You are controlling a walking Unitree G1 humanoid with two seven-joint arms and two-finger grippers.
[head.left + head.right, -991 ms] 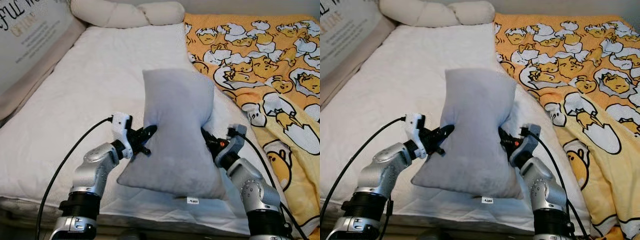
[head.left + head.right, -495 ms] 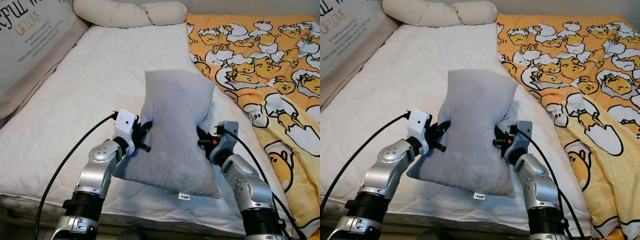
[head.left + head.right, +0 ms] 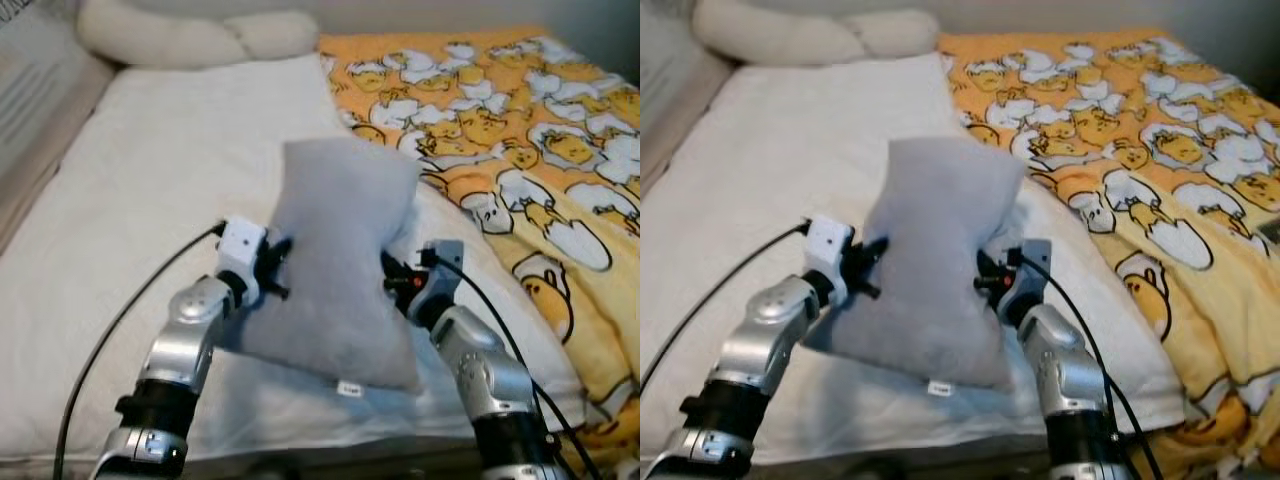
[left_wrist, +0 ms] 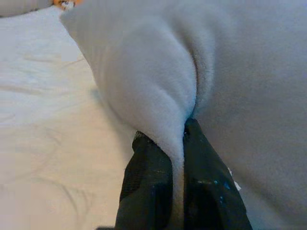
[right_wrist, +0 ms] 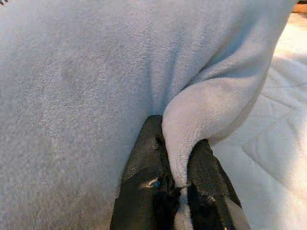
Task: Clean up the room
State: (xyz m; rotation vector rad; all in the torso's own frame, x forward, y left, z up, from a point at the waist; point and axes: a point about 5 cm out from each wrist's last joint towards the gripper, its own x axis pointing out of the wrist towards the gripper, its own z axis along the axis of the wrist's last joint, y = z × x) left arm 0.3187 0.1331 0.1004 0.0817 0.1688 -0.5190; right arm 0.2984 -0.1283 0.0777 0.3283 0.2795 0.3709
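Note:
A grey pillow (image 3: 335, 250) is held up over the near part of the white mattress (image 3: 150, 180), pinched at its waist from both sides. My left gripper (image 3: 280, 268) is shut on a fold of its left edge; in the left wrist view the fold sits between the black fingers (image 4: 148, 182). On the other side my right gripper (image 3: 392, 282) is shut on the right edge, and its fingers (image 5: 144, 163) clamp a bulge of grey fabric (image 5: 201, 115). A small white label (image 3: 348, 388) hangs at the pillow's lower edge.
A yellow blanket with egg cartoons (image 3: 520, 150) covers the right half of the bed. A cream knotted bolster (image 3: 190, 38) lies at the head. A beige padded side (image 3: 30, 130) runs along the left. Black cables trail from both wrists.
The whole picture has shifted and blurred, so the camera has moved. Both grippers have drawn closer together since the earliest frame, and the pillow stays pinched between them.

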